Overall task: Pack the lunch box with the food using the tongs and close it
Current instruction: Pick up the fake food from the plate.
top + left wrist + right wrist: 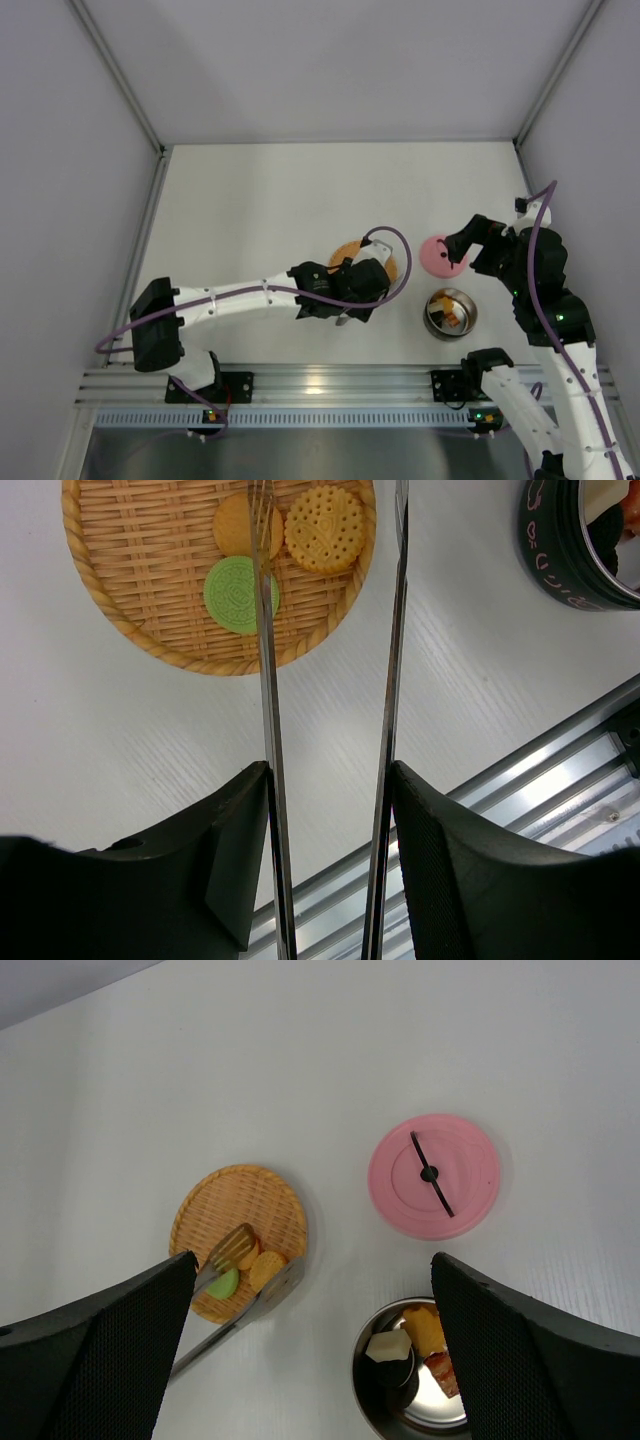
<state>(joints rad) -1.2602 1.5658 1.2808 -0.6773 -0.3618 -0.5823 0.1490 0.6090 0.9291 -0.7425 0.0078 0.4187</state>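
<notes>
In the left hand point(330, 825), tongs point(266, 680) reach food point(241, 594).

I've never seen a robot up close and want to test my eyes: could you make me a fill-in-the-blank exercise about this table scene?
1. The left hand grips the long metal ____.
2. On the woven mat lie ____ biscuits.
3. The lid lying beside the lunch box is ____.
4. The right hand is ____, holding nothing.
Missing words: tongs; three; pink; open.
</notes>
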